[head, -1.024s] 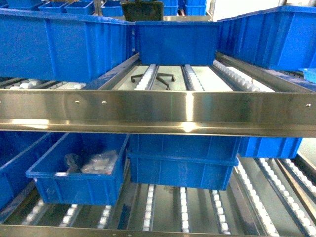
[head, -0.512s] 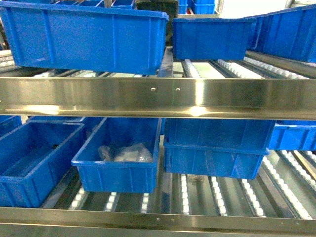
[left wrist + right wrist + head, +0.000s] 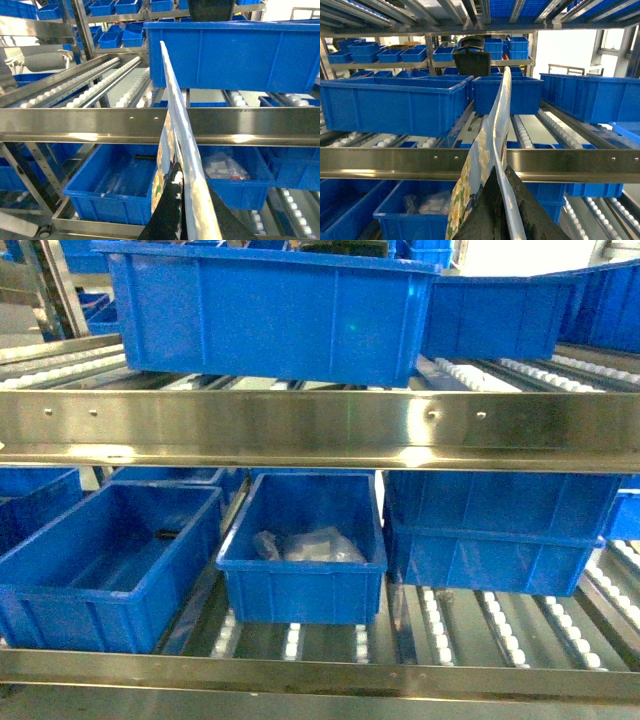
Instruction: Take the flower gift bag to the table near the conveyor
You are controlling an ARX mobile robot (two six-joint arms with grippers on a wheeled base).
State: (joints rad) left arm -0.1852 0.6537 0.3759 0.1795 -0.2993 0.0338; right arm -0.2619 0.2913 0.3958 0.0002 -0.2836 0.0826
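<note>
- Holding the flower gift bag (image 3: 175,145) edge-on, both wrist views showed it rising from the bottom centre of the frame as a thin flat panel; its long axis ran up and away from the jaws toward the upper middle of each picture.
- We saw the left gripper (image 3: 181,212) at the bottom centre of its view, dark fingers pressed either side of the bag's lower edge, so closed on it; the right gripper (image 3: 496,210) sat likewise at the bottom centre of its view, clamped on the bag (image 3: 487,150); neither arm looked nearer than the other.
- In the head view neither the bag nor any gripper appeared; we faced a steel rail (image 3: 320,430) across the middle, a blue bin (image 3: 270,310) above it at upper centre, and a lower bin (image 3: 302,545) below centre holding clear plastic packets.
- No table showed in any view; we judged that the coming move turned on carrying the bag, gripped from below by both arms, away from this rack until the table came into sight.
</note>
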